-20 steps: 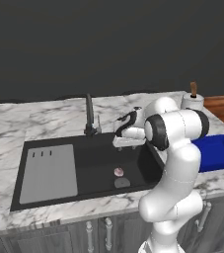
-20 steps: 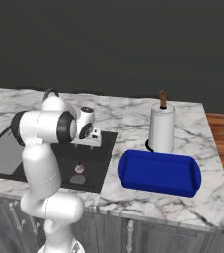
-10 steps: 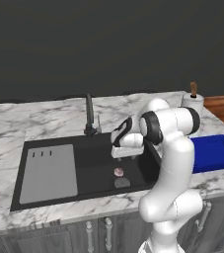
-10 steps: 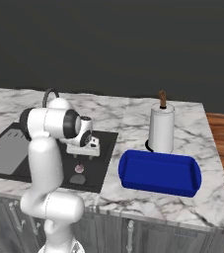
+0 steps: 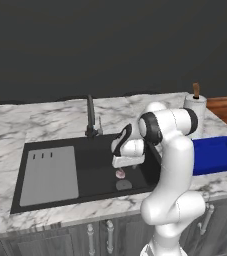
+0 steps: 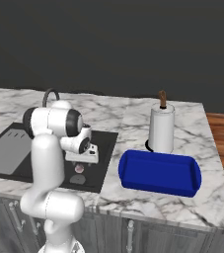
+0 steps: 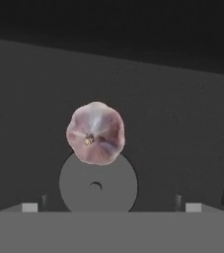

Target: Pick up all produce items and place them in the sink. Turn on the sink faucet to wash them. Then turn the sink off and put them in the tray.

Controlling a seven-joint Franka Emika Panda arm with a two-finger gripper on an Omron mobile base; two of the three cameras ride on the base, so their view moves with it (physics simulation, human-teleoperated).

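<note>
Pinkish-purple bulb (image 7: 95, 133) on the black sink (image 5: 92, 167) floor, just beside the round grey drain (image 7: 98, 184), straight below the gripper (image 5: 126, 167) and between its jaws' lines, jaws spread wide and holding nothing, blue tray (image 6: 160, 173) well off to the side on the marble counter (image 6: 133, 118)

Pinkish-purple bulb (image 7: 95, 133), black sink (image 5: 97, 157), bright blue tray (image 6: 160, 173), white-grey marbled counter (image 5: 15, 130).

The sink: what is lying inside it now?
Inside the sink, a pinkish garlic bulb lies beside the round grey drain. The open gripper hangs above.
</note>
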